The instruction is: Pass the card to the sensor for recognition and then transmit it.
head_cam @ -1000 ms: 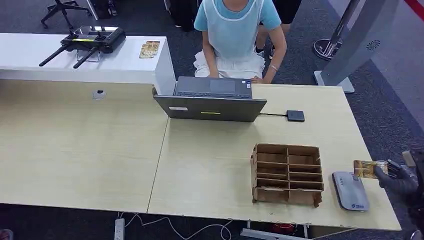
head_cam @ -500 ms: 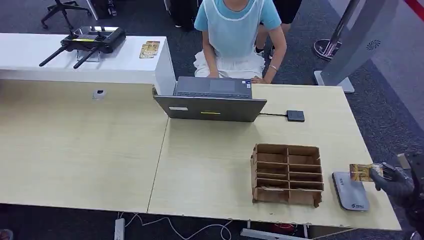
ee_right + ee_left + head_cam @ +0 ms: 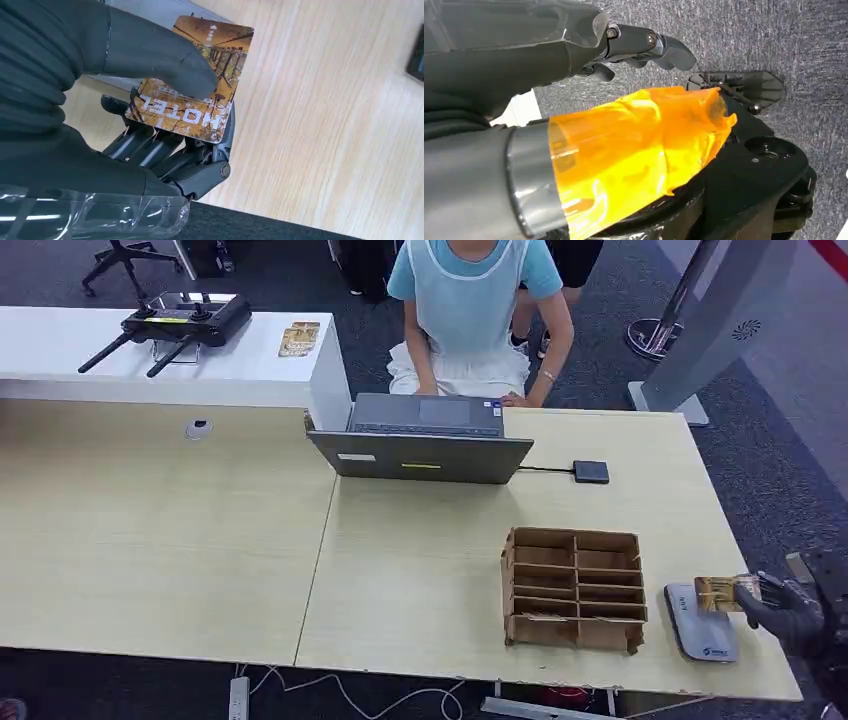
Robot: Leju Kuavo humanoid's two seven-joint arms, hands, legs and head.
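A brown and gold hotel card [image 3: 722, 592] is pinched in my right hand [image 3: 790, 610] at the table's right front corner. It is held flat over the far end of the grey card sensor [image 3: 700, 625], which lies on the table. In the right wrist view the thumb presses on top of the card [image 3: 205, 100] and the fingers [image 3: 165, 150] support it from below, with the sensor's grey edge [image 3: 150, 12] behind. My left hand [image 3: 574, 45] hangs over grey carpet, holding nothing, with its fingers [image 3: 654, 45] stretched out.
A cardboard divider box [image 3: 575, 588] stands just left of the sensor. Farther back are a laptop [image 3: 420, 445], a small black device [image 3: 591, 472] on a cable, and a seated person [image 3: 470, 310]. A white counter [image 3: 60, 350] carries a black controller [image 3: 170, 322].
My right hand has carried the card down and slightly left, from beside the sensor to over its far end. Nothing else has moved.
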